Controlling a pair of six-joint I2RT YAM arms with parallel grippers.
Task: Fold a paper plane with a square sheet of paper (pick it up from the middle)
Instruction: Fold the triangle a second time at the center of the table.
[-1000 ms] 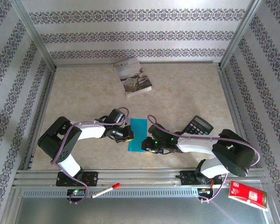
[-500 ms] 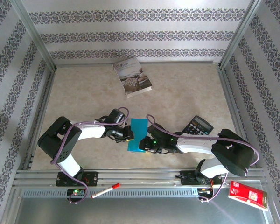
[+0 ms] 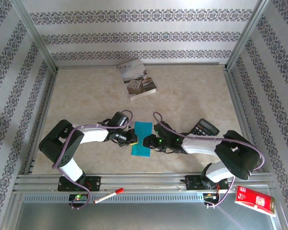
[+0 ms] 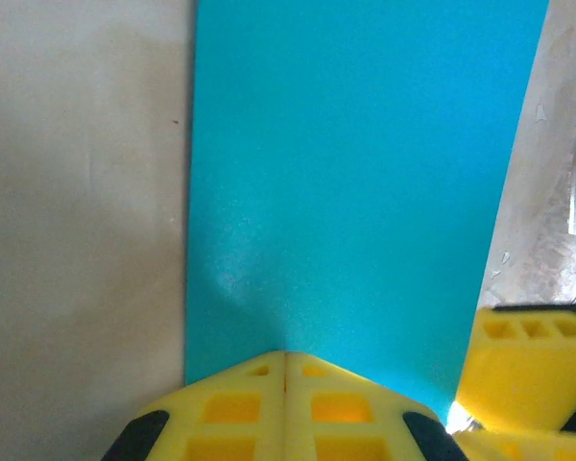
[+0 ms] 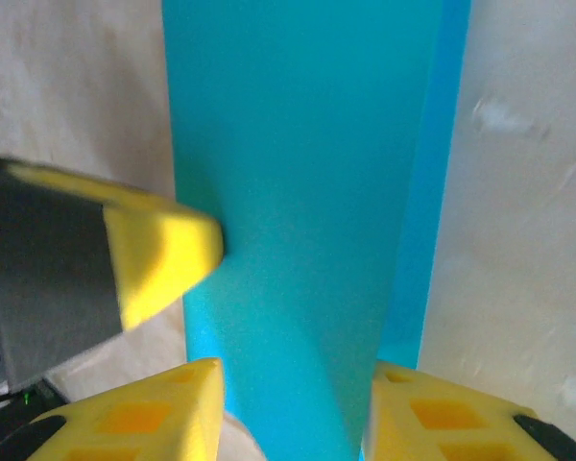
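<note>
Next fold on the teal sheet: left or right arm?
Right, probably. The right gripper is open and straddles the sheet, ready to pinch and fold. The left gripper is shut, its tip pressing on the sheet's edge, better used as the anchor.

A grey-white printed book [image 3: 136, 79] lies tilted in the upper middle of the beige table [image 3: 192, 91]. A black calculator [image 3: 205, 128] sits right of centre. Along the bottom, 1 red-capped marker [image 3: 108, 196] rests left of middle and 1 red packet [image 3: 256, 201] lies at lower right. Patterned wallpaper [image 3: 134, 33] runs across the top.
</note>
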